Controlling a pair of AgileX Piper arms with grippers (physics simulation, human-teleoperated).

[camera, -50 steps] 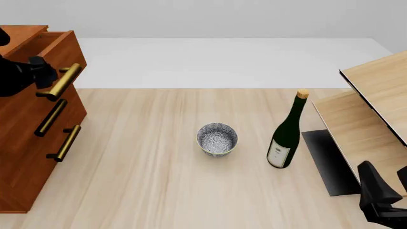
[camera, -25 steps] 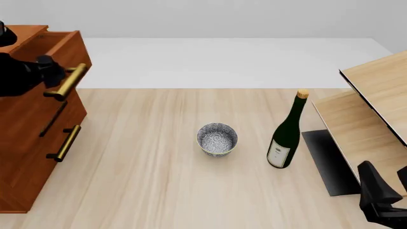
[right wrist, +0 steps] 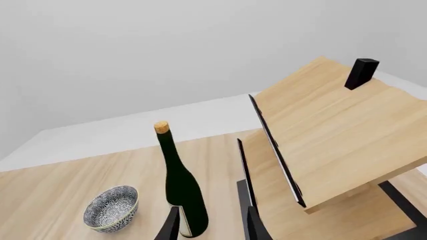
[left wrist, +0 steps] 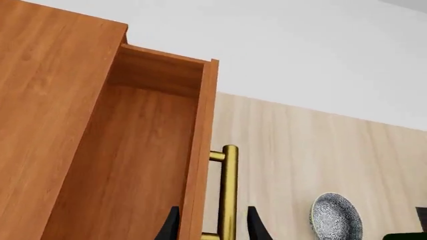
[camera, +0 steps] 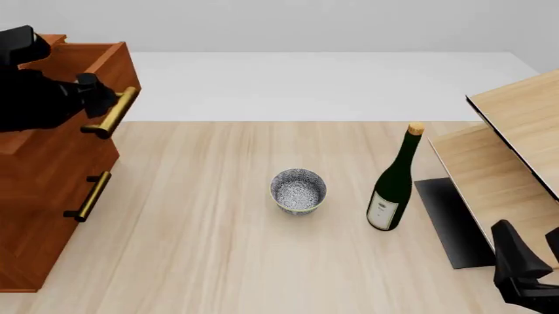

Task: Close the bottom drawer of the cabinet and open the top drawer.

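Note:
The reddish-brown cabinet (camera: 35, 216) stands at the table's left edge. Its top drawer (camera: 122, 65) is pulled out toward the table's middle, and its empty inside shows in the left wrist view (left wrist: 133, 165). My left gripper (camera: 94, 91) is open astride the top drawer's front panel and brass handle (camera: 112, 112), with one finger inside the drawer. The bottom drawer (camera: 52, 248) looks flush with the cabinet face, and its handle (camera: 91, 195) is free. The pulled-out top drawer hides the middle drawer's handle. My right gripper (camera: 533, 252) is open and empty at the near right corner.
A patterned bowl (camera: 298, 190) sits mid-table. A dark green corked bottle (camera: 393, 186) stands upright to its right. Pale slanted wooden boards (camera: 515, 150) on a black base (camera: 450, 219) fill the right side, close to my right gripper.
My left gripper has moved to the right with the top handle, drawing the top drawer further out. The drawer now covers the middle handle. The right arm has not moved.

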